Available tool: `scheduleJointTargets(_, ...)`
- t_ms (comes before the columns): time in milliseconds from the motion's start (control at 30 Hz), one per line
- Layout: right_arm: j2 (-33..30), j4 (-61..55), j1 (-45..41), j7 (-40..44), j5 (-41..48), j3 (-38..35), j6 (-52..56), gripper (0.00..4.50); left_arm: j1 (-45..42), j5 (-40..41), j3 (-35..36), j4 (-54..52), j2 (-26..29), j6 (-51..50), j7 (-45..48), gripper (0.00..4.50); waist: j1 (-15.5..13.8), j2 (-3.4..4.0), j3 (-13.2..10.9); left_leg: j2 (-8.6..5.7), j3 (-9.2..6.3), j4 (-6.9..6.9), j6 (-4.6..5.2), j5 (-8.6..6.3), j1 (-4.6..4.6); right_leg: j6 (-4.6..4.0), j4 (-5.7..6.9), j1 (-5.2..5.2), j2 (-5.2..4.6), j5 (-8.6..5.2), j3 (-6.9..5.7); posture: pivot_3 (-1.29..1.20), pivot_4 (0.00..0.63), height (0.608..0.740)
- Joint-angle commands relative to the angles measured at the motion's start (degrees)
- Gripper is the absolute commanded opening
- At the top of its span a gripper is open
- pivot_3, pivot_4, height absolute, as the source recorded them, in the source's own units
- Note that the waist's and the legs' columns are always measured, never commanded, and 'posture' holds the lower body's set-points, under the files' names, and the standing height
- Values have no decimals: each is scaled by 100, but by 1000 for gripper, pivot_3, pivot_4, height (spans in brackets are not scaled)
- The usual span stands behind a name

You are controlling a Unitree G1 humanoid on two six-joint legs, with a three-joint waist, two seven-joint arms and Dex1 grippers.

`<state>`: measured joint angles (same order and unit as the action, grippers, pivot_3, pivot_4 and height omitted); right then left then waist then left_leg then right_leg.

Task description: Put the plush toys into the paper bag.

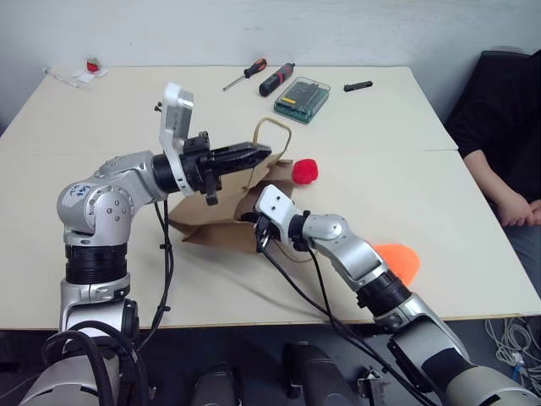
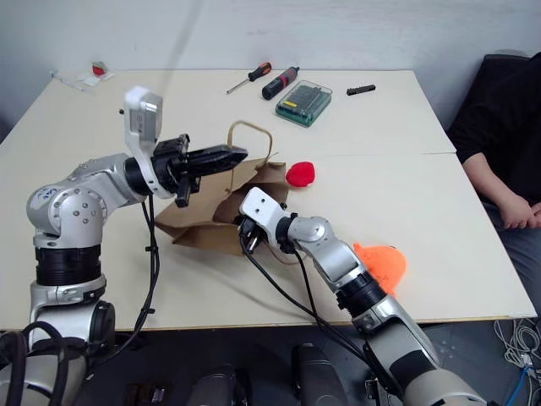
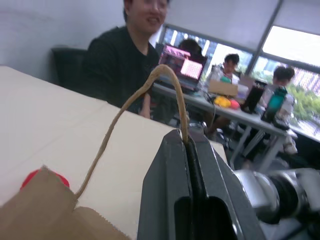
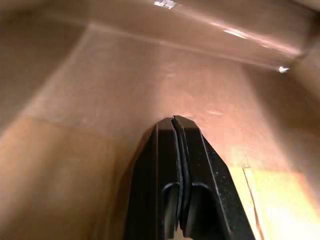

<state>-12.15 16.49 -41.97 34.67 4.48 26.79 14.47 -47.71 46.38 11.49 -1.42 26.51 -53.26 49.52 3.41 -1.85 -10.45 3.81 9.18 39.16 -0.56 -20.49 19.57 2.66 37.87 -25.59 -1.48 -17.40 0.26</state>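
From the head views we see the bag (image 1: pixel 232 222) lying crumpled near the middle of the desk (image 1: pixel 101 118). The left tool (image 1: pixel 258 154) hangs above the bag, its fingers pinched together on one cord handle (image 1: pixel 272 127), which loops up past the fingertips. The right tool reaches into the bag's mouth from the near side, so its tips are hidden by the paper. The red toy (image 1: pixel 305 171) lies on the desk just beside the bag's far right edge. The orange toy (image 2: pixel 382 262) lies well to the right of the bag, near the desk's front edge, partly behind the right forearm. Beyond the bag, toward the desk's far edge, lie a screwdriver (image 1: pixel 245 74), a thicker black-and-red tool handle (image 1: pixel 276 79), a green bit case (image 1: pixel 302 99) and a small black piece (image 1: pixel 357 86). A person in black (image 1: pixel 499 144) sits at the desk's right side, beyond the orange toy.

In the left wrist view we get what the head views leave small: the left tool (image 3: pixel 189 145) is shut on the cord, which rises from between the fingers and curves down to the bag's brown rim. The red toy (image 3: pixel 31 177) peeks out just behind that rim.

In the right wrist view we look inside the bag: brown paper walls all round the right tool (image 4: pixel 173 120), whose fingers are pressed together with nothing between them.
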Motion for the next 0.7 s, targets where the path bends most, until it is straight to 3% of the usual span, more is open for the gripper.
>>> scheduleJointTargets(33, 60, 307, -244, 513, -323, 224, -424, 21, -128, 536, 187, -314, 20, -340, -115, 0, 19, 1, 0, 0, 1, 0, 0, 0, -1, 0, 1, 0, 0, 0, 0, 0, 150, 740)
scheduleJointTargets(200, 98, 869, -584, 1875, -270, 394, -339, 21, 489, 42, -623, -891, 595, 97, 684, 0, 133, 4, -2, 1, -1, -7, -7, 1, -8, -3, 7, 1, 1, -2, -2, 0, 150, 740)
scheduleJointTargets(367, 641, 1800, -959, 2470, 425, -346, 733, 21, 728, 28, -916, -1101, 869, 204, 1068, 0, 153, 4, -2, 1, -2, 0, -9, 3, -12, -4, 13, 5, 0, -2, -1, 0, 150, 740)
scheduleJointTargets(533, 962, 2234, -1009, 2352, 732, -945, 1539, 21, 697, 410, -563, -1044, 929, -6, 919, 0, 155, 5, -3, 3, -3, -2, -11, 4, -14, -9, 17, 4, 0, -5, 0, 0, 150, 740)
scheduleJointTargets(700, 859, 1835, -631, 2218, 401, -718, 1825, 21, 242, 936, 412, -316, 645, -233, -92, 0, 141, 3, -1, 2, -8, -1, -11, 4, -15, -9, 18, 6, -3, -5, -3, 0, 150, 740)
